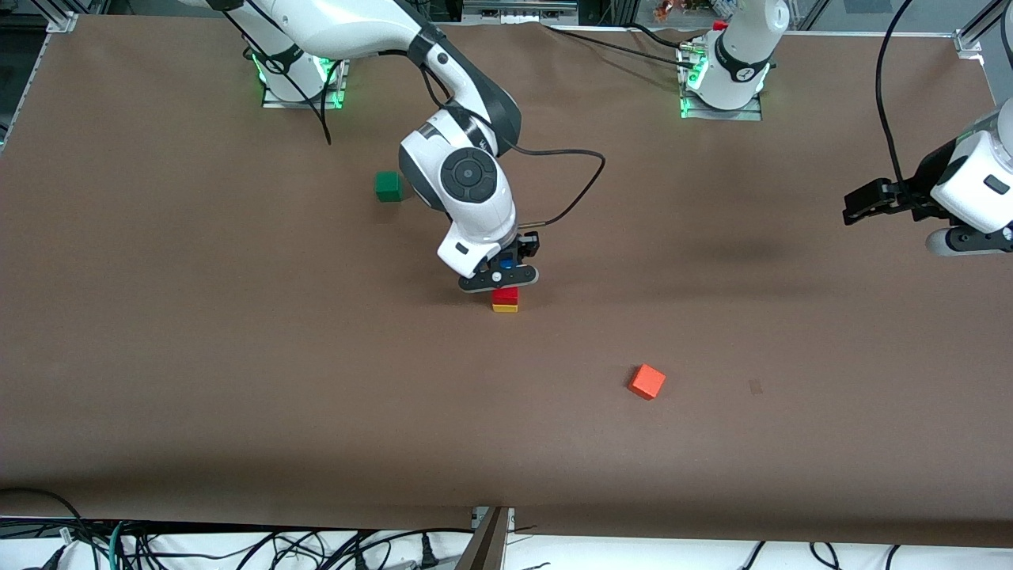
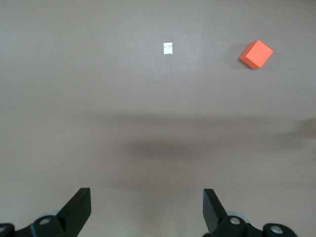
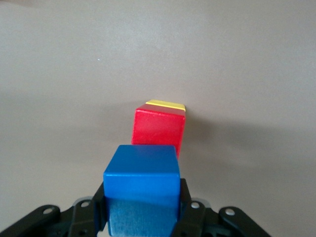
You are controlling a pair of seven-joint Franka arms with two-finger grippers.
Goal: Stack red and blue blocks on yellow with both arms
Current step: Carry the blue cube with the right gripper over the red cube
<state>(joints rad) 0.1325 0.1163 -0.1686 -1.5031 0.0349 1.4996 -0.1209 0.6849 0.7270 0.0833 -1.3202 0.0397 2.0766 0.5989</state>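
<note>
Brown surface [image 1: 237, 356], mid-stack. Right tool [image 1: 501, 273] clamped on blue block [image 3: 141, 185], hanging just over red block [image 3: 159, 129], which sits on yellow block [image 3: 166, 104]. Risk: blue looks offset from red; released off-centre it tips or knocks red askew. Left tool [image 2: 147, 210] spread wide, empty, waiting at its end; orange block [image 1: 647, 381] and green block [image 1: 388, 186] well apart.

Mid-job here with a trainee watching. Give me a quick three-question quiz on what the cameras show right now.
1. True or false: the red block already sits on the yellow block.
2. What does the right gripper hold?
3. The left gripper is: A) shut on the green block, B) open and holding nothing, C) resting on the orange block.

Key: 1 true; 2 the blue block, over the stack; 3 B.
</note>
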